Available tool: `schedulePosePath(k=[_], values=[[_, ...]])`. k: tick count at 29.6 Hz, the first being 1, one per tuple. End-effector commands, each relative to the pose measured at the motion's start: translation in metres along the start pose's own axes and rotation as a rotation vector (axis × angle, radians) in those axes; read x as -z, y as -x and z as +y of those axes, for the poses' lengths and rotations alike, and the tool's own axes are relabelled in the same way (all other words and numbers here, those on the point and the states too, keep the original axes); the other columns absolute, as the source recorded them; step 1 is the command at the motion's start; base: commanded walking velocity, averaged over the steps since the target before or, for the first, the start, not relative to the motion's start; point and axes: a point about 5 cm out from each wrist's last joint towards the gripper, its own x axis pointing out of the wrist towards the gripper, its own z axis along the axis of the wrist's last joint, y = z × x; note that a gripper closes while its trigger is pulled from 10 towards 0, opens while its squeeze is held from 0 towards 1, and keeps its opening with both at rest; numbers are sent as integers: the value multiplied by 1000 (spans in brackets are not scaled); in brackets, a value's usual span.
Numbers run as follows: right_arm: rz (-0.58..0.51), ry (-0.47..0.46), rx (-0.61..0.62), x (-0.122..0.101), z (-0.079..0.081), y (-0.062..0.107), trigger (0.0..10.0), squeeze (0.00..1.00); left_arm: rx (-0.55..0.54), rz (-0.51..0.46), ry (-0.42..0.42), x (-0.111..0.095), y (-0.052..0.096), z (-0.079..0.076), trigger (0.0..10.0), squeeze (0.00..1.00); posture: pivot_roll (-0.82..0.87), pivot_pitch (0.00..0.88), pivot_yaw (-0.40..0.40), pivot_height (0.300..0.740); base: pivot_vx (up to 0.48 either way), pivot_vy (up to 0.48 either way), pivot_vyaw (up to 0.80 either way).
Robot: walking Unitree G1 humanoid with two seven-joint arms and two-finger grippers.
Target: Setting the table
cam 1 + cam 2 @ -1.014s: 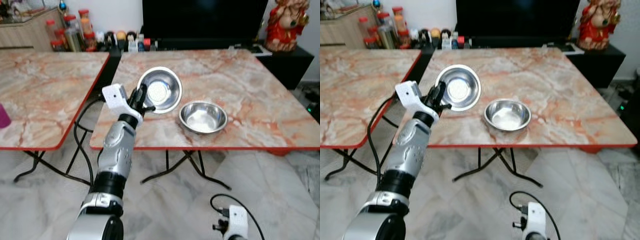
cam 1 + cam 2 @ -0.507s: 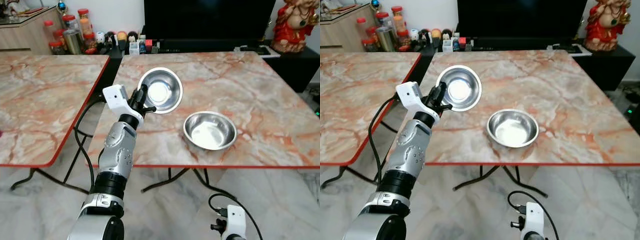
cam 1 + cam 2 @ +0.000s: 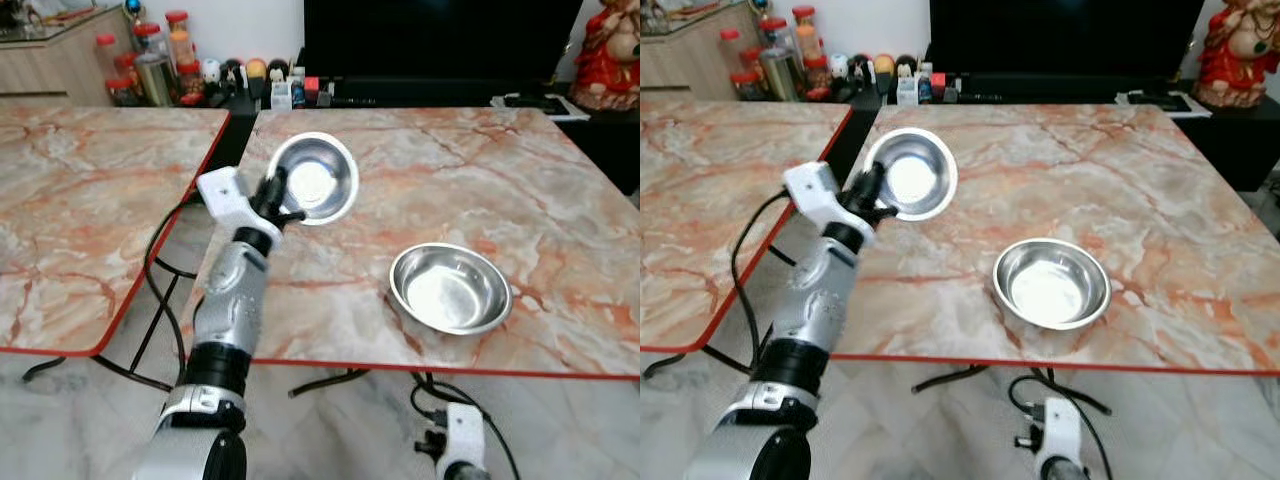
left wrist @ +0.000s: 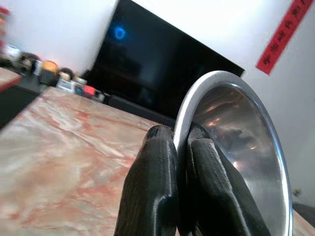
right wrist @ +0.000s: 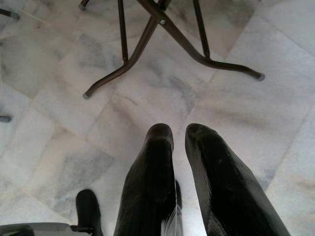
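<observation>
Bowls are what we are watching first: our left gripper [image 3: 277,195] is holding a steel bowl [image 3: 313,178] up over the near-left part of the marble table [image 3: 480,190], tilted so its hollow faces us, and the two black fingers [image 4: 155,182] are clamping its rim, one outside and one inside. A second steel bowl [image 3: 450,288] is sitting upright on the table at about four o'clock from the held one, well apart, near the red front edge. At nine o'clock a second marble table [image 3: 80,190] is standing beside it. Our right gripper [image 5: 179,142] is hanging low over the pale tiled floor [image 5: 236,118] near the table's legs [image 5: 162,29], its fingers lying close together with a slim gap.
</observation>
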Motion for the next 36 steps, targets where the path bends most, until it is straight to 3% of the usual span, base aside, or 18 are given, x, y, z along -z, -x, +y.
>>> schedulePosePath(k=[1,30,36], values=[[-4,-2,-10,0,4,0,10000,0,-8,-25,-19,-7,-2,2,10000,0,14,0,-18,740,0,-304,0],[-4,1,-14,-2,5,-1,10000,0,5,-31,-13,-7,-3,1,10000,0,17,0,-22,740,251,-366,0],[-3,2,-16,-2,5,-1,10000,0,21,-15,-3,-5,-2,-1,10000,0,18,0,-24,740,0,-41,0]])
